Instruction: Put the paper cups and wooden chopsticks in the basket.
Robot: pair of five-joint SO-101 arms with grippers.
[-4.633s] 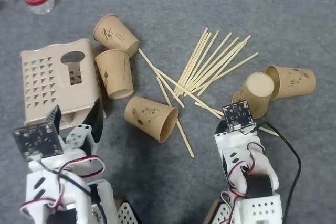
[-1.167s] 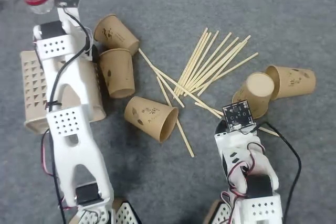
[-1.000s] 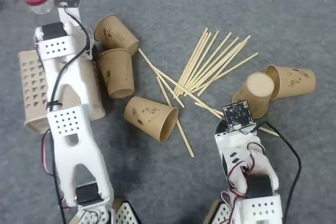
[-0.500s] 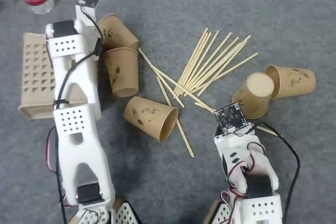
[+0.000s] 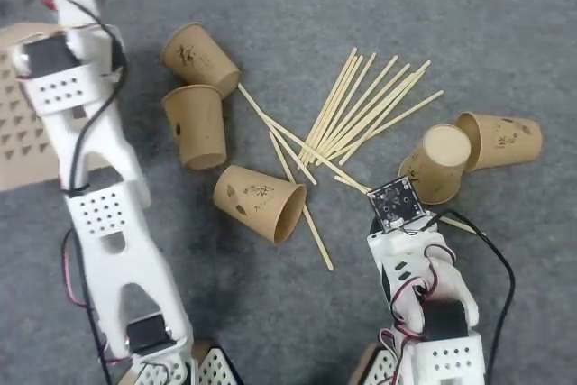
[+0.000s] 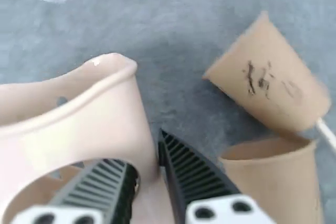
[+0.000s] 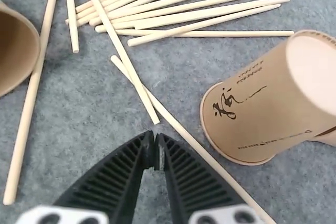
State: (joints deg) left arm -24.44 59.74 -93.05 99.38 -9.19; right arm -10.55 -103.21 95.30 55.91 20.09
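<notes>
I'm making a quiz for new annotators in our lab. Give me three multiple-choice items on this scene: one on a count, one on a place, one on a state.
1. How many cups are on the table? A three; B five; C seven.
2. Where are the chopsticks? A inside a cup; B loose between the cups; C bundled upright.
3. How is the right end effector? A open; B shut on a cup; C shut, empty.

Key: 1 B, the high view shows five. 2 B, they lie scattered mid-table. 3 C, its wrist view shows it closed on nothing.
</notes>
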